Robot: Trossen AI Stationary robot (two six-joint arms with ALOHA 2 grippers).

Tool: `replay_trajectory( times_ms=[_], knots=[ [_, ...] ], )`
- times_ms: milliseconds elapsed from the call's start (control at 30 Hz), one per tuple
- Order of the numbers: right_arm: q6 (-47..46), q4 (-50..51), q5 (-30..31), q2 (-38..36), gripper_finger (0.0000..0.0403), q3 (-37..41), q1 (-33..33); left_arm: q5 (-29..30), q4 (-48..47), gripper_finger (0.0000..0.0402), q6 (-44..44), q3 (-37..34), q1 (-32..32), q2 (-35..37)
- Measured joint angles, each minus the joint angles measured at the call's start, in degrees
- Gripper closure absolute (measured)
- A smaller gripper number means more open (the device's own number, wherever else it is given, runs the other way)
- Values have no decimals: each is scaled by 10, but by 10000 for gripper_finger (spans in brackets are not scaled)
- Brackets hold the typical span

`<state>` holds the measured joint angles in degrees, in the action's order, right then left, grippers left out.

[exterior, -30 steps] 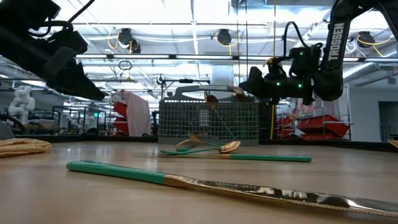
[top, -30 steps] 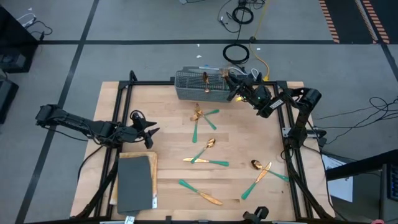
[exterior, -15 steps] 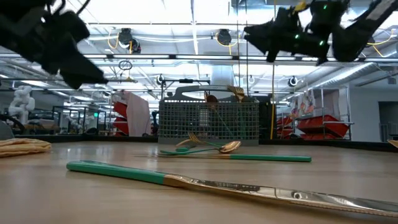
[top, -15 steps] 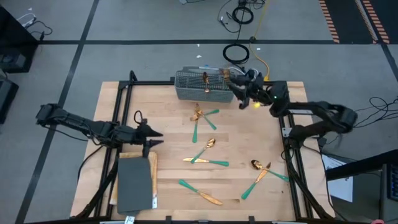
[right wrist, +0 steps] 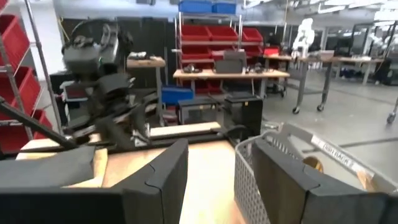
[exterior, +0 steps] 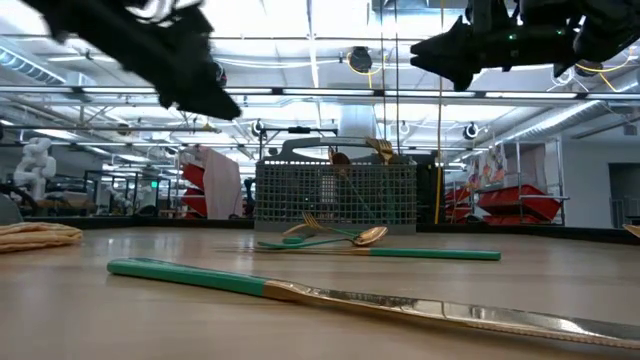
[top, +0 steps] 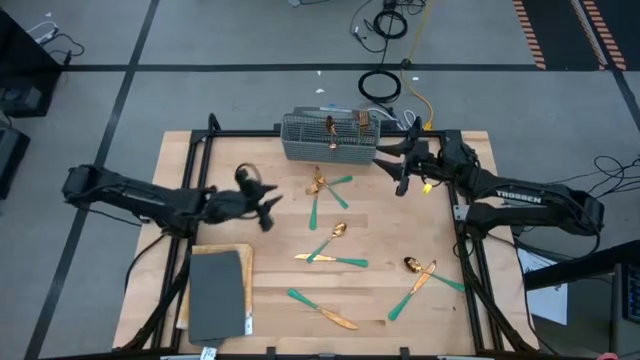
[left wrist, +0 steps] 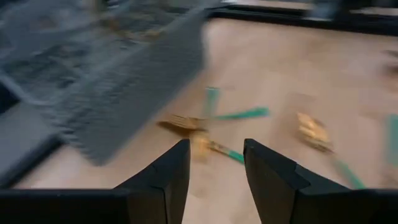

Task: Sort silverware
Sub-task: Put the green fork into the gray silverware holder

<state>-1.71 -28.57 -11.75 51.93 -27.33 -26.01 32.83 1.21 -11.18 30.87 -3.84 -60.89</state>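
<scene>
Gold-headed, teal-handled silverware lies flat and scattered on the wooden table: a crossed trio [top: 325,185] below the basket, a spoon [top: 335,232], a knife [top: 330,260], a spoon and knife [top: 415,275], and a knife [top: 322,310] that fills the low view's foreground [exterior: 300,290]. Further pieces [top: 345,122] stand in the grey wire basket [top: 330,138]. My left gripper [top: 270,210] hovers open left of the scattered pieces, and the crossed trio [left wrist: 186,122] shows ahead of its fingers [left wrist: 216,149]. My right gripper [top: 392,172] hangs open and empty above the table, just right of the basket [right wrist: 261,168].
A dark grey flat pad [top: 217,290] lies at the table's near left corner. A tan wooden board under the pad sits at the left in the low view. Black frame rails [top: 465,250] border the table. Bare wood lies between the left gripper and the silverware.
My left gripper has swept from the table's left side toward the middle, closing on the crossed trio. My right gripper has risen from over the basket's right end and drawn back toward the near edge and right, its arm stretching out flatter. The silverware has not moved.
</scene>
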Motion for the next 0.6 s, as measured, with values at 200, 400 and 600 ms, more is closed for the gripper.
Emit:
replay_trajectory(
  times_ms=[200,400,600],
  knots=[
    [6,28,-2,-2,236,0,20,-98,-4,244,55,80,106,-102],
    [28,55,-3,-2,236,0,37,-245,-35,244,264,164,157,-202],
    [36,94,-4,-2,236,0,51,-268,-157,244,374,298,185,-326]
  ],
)
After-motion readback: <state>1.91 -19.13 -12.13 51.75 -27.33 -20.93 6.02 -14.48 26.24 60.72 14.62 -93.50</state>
